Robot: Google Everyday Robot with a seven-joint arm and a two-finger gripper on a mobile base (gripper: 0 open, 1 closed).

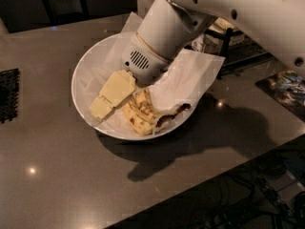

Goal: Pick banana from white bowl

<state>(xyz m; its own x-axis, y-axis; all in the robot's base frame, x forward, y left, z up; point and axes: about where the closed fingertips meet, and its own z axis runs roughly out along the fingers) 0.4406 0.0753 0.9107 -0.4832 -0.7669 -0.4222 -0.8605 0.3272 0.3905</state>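
Note:
The white bowl [81, 87] sits on a dark grey table, lined with crumpled white paper [190, 75]. The banana [139, 112], yellow with brown spots, lies in the near part of the bowl, partly under the paper's edge. My gripper [101, 108], pale yellow at the tip, reaches down over the bowl from the upper right. Its tip hovers over the left half of the bowl, just left of the banana and beside it, not around it. The white wrist [159, 37] hides the bowl's far right part.
A black mat [8, 94] lies at the table's left edge. A dark rack with packets [224, 35] stands behind the bowl at the right, and a colourful flat item [285, 87] lies at the far right. The table's front edge [200, 185] runs diagonally, with cables on the floor beyond.

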